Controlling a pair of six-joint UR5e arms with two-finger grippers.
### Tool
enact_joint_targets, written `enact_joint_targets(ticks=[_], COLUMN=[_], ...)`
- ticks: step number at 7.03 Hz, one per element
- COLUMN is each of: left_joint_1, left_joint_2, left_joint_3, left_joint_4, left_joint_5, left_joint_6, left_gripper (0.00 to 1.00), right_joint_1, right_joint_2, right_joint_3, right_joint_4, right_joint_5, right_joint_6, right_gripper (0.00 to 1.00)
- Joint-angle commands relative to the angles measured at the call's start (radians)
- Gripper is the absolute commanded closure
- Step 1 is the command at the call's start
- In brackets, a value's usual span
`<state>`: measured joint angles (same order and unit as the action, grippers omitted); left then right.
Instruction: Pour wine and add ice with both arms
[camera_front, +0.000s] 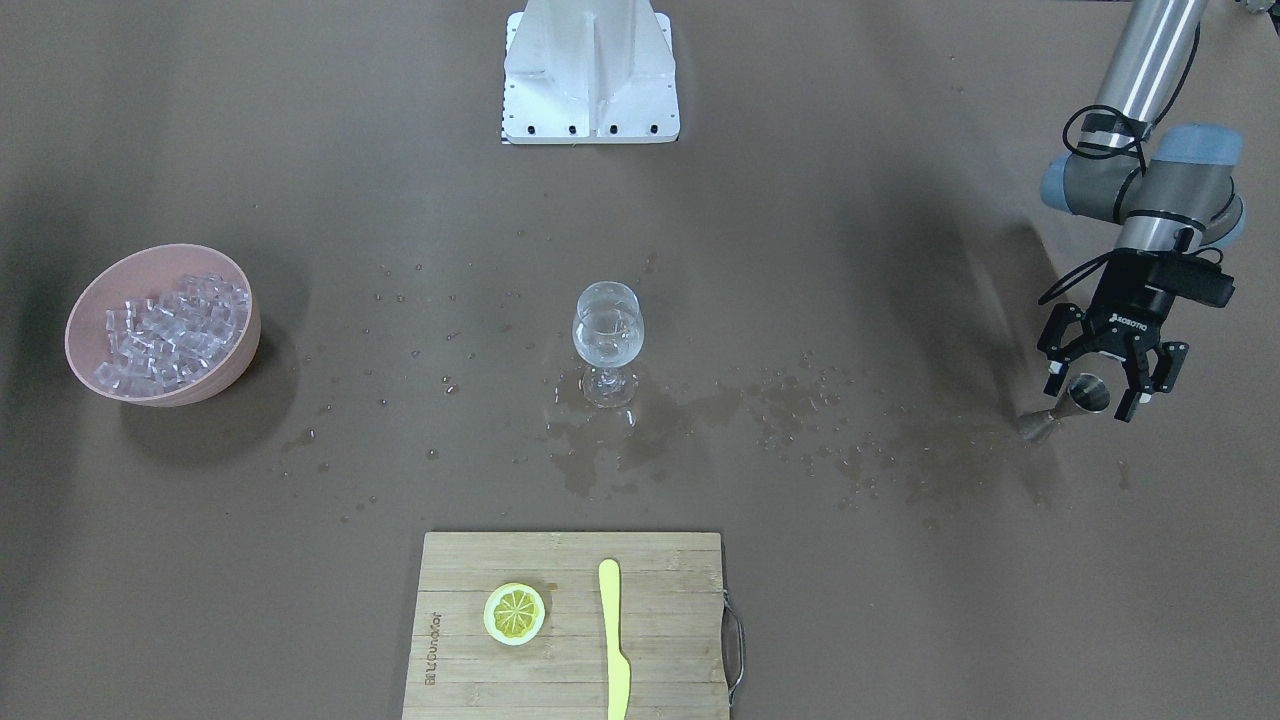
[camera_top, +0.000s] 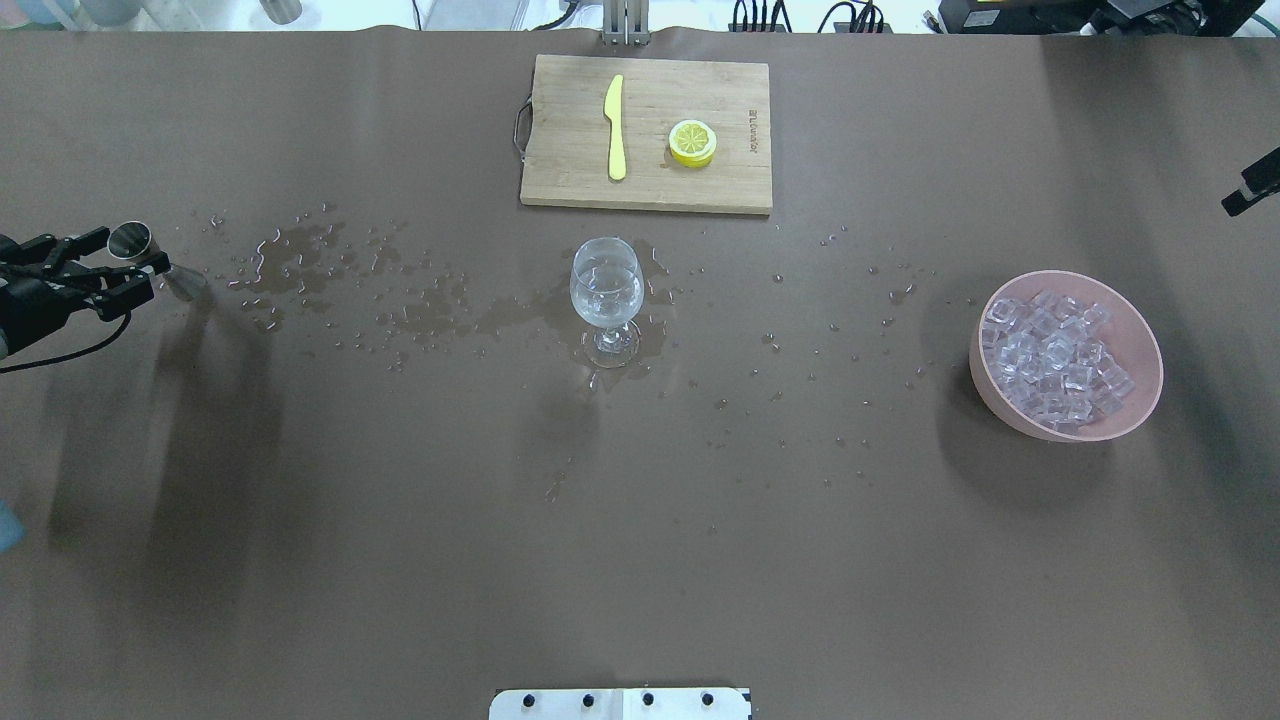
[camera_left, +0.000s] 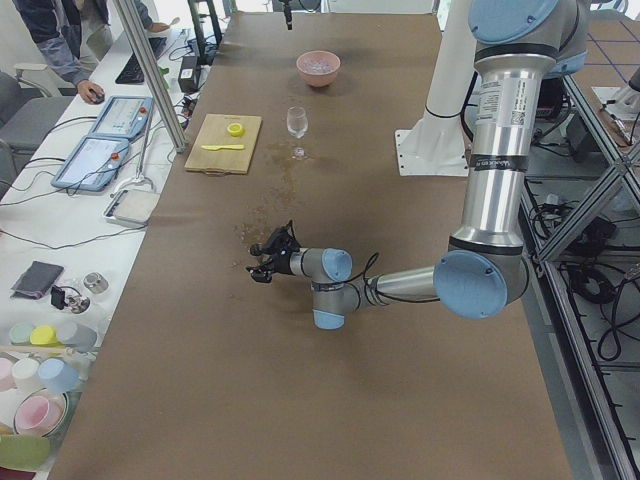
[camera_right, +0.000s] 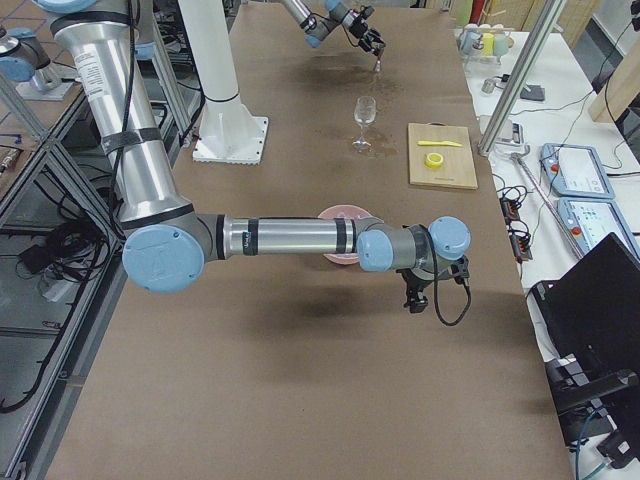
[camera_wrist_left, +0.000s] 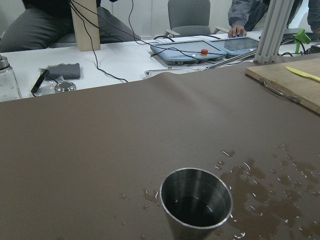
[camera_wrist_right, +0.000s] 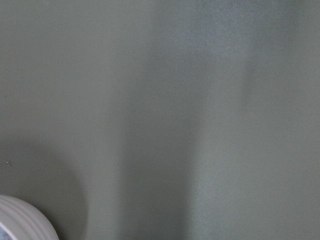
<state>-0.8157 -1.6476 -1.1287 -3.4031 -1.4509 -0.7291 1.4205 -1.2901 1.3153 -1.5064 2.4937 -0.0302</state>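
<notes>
A small measure of clear wine (camera_front: 607, 340) is held in an upright glass (camera_front: 607, 295) at the table's middle; the ice (camera_front: 170, 335), many small glassy cubes, is heaped in an upright pink bowl (camera_front: 240, 360) well apart from it; the left arm (camera_front: 1145, 60) is lowered near one table end, the left gripper (camera_front: 1094, 396) spread around a steel cup (camera_front: 1085, 392); the right arm (camera_right: 290, 238) is stretched level near the bowl.

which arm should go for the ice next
Right, I'd say. The right end effector hangs close by the pink bowl of ice; the left end effector is far across the table, around the jigger.
</notes>
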Motion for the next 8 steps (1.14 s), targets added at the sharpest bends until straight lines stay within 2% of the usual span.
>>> enact_joint_targets(ticks=[1, 2, 5, 6, 7, 8], left_joint_1=[0.044, 0.065, 0.066, 0.066, 0.066, 0.064], left_joint_2=[-0.009, -0.017, -0.014, -0.015, -0.020, -0.024], left_joint_3=[0.009, 0.012, 0.020, 0.030, 0.044, 0.043], left_joint_4=[0.005, 0.002, 0.001, 0.001, 0.001, 0.022], left_joint_5=[0.049, 0.063, 0.057, 0.057, 0.058, 0.060], left_joint_6=[-0.001, 0.000, -0.001, -0.001, -0.001, -0.012], left_gripper=[0.11, 0.12, 0.33, 0.33, 0.40, 0.54], right_joint_1=[0.000, 0.000, 0.001, 0.000, 0.000, 0.000], right_joint_2=[0.000, 0.000, -0.001, -0.002, -0.003, -0.003], right_joint_3=[-0.001, -0.001, 0.001, -0.001, -0.001, -0.008], right_joint_4=[0.000, 0.000, 0.000, 0.000, 0.000, 0.008], right_joint_5=[0.002, 0.002, 0.011, 0.011, 0.011, 0.010], right_joint_6=[0.000, 0.001, 0.000, 0.000, 0.000, 0.000], right_gripper=[0.00, 0.00, 0.00, 0.00, 0.00, 0.00])
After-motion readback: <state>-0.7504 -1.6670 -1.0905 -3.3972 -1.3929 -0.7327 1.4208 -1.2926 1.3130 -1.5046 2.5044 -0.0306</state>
